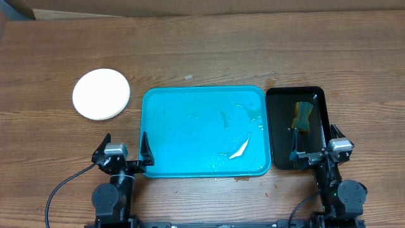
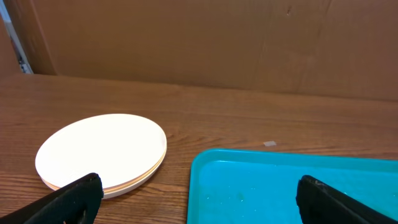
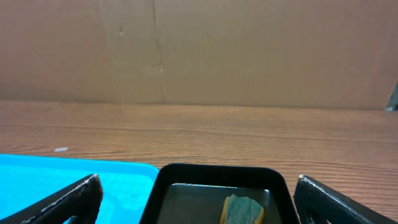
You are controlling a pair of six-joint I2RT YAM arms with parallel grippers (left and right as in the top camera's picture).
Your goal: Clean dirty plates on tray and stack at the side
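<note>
From overhead, a brown wood-grain table (image 1: 209, 50) fills the picture, with a strip of cardboard along its far edge. The plates (image 1: 101, 94) sit stacked in 1 pile on the bare wood, close beside the tray's left end. The turquoise tray (image 1: 190, 114) lies in the middle, wet, with puddles and a white streak toward its right side. Just beside its right edge lies a black tray (image 1: 316, 101) holding a yellow-and-green sponge (image 1: 304, 116). The left gripper (image 1: 124, 154) stands at the tray's near-left corner, jaws spread wide and holding nothing. The right gripper (image 1: 314, 147) stands over the black tray's near end, likewise spread wide and holding nothing.

The left wrist view shows the plate stack (image 2: 102, 152) on the wood, white on top with a pale yellow edge below, and the tray's corner (image 2: 205, 168) to its right. A cardboard wall (image 2: 205, 43) closes off the background.

The right wrist view shows the black tray's rim (image 3: 217, 169), water inside it, the sponge (image 3: 242, 210), and the same cardboard wall behind.
</note>
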